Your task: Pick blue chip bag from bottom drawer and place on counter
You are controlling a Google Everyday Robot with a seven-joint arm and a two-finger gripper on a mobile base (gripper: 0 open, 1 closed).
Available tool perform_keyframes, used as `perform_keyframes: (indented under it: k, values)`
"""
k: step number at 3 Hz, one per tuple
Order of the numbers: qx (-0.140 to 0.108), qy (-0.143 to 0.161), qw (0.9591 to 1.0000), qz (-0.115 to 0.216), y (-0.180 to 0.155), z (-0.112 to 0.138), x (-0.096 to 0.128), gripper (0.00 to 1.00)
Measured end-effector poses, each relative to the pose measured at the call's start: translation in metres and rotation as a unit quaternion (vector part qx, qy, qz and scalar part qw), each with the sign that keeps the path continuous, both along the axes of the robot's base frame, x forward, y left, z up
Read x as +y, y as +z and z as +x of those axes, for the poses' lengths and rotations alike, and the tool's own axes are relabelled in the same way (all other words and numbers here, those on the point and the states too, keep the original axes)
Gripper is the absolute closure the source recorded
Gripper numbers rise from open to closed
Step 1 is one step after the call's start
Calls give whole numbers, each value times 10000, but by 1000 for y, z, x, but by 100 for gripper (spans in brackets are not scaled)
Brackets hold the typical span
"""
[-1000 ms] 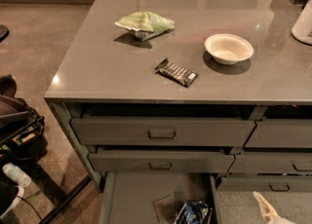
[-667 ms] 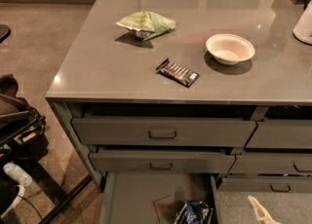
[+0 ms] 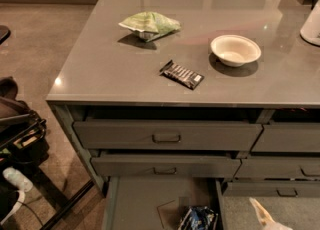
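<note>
Blue chip bag (image 3: 199, 218) on the floor of the open bottom drawer (image 3: 137, 199), near its right wall. End effector (image 3: 263, 217) just right of it, outside the drawer, not touching; open or closed, cannot tell.

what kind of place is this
Probably a break room or kitchenette: a grey counter over drawers, holding a white bowl and a green snack bag; the blue chip bag lies in the open bottom drawer. The gripper is bottom right.

The gripper (image 3: 265, 217), at five o'clock in the view, looks pale cream, smooth and tapered to a point.
</note>
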State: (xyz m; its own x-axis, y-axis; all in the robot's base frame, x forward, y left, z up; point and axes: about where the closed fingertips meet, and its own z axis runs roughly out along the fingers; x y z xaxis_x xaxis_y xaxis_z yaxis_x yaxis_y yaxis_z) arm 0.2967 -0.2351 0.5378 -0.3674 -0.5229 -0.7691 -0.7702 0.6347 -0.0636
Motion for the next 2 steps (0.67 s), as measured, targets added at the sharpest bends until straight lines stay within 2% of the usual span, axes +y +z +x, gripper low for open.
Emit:
perform_keyframes:
  k: [1,2]
  values:
    - [-106,357,9991,214,-46,38,-3,0]
    - [-3,463,9982,383,-97,66,-10,0]
